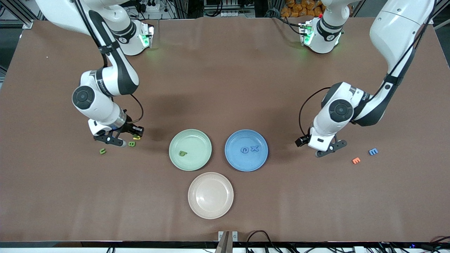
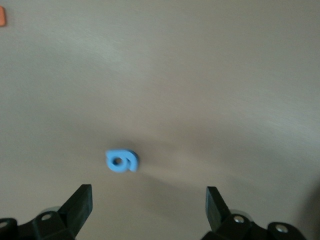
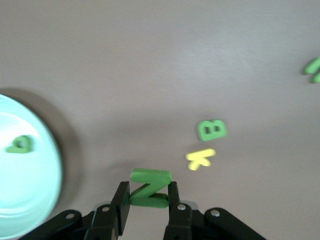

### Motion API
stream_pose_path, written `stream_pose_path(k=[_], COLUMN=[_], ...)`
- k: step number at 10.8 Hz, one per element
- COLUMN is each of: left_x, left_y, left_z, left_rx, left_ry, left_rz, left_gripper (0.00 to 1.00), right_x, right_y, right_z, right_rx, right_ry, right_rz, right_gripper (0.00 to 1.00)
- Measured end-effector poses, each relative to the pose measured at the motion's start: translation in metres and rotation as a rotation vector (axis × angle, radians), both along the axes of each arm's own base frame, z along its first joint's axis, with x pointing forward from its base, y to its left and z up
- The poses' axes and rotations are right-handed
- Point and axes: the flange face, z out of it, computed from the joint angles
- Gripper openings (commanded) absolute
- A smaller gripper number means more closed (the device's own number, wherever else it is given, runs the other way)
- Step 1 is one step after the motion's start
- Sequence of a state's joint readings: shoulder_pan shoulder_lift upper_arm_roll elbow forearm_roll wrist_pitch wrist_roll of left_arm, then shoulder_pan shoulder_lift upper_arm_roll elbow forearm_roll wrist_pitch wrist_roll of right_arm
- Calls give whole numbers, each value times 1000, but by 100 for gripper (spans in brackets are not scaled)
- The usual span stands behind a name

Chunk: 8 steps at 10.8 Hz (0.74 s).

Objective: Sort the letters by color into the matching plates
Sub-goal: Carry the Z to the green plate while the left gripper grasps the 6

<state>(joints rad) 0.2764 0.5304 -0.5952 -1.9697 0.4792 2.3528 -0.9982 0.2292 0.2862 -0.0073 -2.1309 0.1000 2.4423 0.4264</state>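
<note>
Pinching a chunky green Z [image 3: 149, 188], the right tool [image 3: 148, 206] hovers over matte tabletop [image 3: 150, 65].

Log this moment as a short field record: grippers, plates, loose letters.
right gripper: shut on green Z, above table near green B
left gripper: open, empty, over blue letter
green plate: one green letter
blue plate: two blue letters
beige plate: holds nothing
loose by right arm: green B, yellow K, green letter
loose by left arm: orange E, blue E

One letter [image 1: 182, 153] lies in one plate [image 1: 190, 136], two letters [image 1: 249, 149] in its neighbour [image 1: 246, 165].
</note>
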Motion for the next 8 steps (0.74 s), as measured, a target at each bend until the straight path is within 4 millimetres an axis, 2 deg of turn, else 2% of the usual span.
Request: stream_pose_path(k=[1,3,6,8], left_x=[-3,-8,-11,-12], left_y=[14,28,32,34], left_z=[-9,-22,-39,-47], left_rx=[-6,-1,-5,-7], left_ry=[-7,5,30,42], left_rz=[-3,-6,-7,-4], left_gripper=[100,100,100,100], right_x=[9,24,44,51], right_y=[17,49,100,132], right_z=[2,3,-3,-16], right_rx=[28,64,84,91], right_ry=[-8,-19,-31,-27], right_rz=[-26,-74,-141,-168], right_gripper=[17,17,17,19])
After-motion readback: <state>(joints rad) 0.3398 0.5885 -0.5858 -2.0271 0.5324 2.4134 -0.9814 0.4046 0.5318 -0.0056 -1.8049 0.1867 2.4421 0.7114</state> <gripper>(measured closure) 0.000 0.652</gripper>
